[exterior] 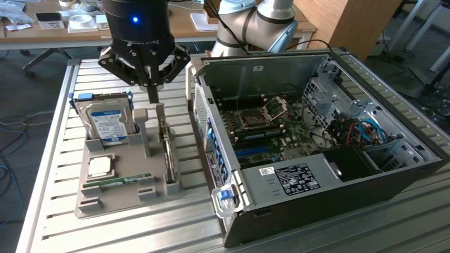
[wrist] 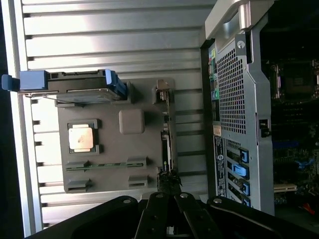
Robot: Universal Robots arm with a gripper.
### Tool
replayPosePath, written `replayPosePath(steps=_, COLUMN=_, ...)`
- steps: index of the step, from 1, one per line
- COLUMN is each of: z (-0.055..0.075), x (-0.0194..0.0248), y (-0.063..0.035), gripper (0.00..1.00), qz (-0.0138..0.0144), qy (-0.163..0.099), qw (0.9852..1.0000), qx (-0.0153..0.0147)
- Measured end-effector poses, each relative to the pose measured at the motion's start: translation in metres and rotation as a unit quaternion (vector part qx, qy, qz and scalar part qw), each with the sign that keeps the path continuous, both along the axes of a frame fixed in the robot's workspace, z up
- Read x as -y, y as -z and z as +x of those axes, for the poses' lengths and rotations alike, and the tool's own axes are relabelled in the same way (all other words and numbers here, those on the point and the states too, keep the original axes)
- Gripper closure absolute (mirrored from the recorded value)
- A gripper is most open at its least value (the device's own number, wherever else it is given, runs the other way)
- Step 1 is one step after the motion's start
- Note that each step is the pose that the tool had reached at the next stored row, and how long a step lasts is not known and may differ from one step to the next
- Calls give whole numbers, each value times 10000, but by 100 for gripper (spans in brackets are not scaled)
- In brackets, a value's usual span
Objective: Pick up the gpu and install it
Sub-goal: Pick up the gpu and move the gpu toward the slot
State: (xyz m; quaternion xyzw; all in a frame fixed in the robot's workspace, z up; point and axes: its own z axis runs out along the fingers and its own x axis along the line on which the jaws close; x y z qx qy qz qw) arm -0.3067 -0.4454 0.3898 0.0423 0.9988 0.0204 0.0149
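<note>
Gripper (exterior: 153, 98) is poised at the upright gpu (exterior: 166, 153) in its grey holder (exterior: 119, 196); it is not grasping. Advised: centre the grip and lift vertically.

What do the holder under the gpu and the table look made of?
Holder: matte grey, rounded moulded slots, likely plastic, possibly printed. Table: ribbed silver slats throwing bright glare, apparently bare metal, probably aluminium.
</note>
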Motion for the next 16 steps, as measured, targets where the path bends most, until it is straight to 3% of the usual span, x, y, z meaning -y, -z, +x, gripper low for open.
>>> replayPosePath(steps=7, z=0, x=0, y=0, gripper=89, qz=0, qy=0, qw=10000, qx=0)
replayPosePath(steps=16, z=0, x=0, y=0, gripper=53, qz=0, qy=0, qw=10000, qx=0)
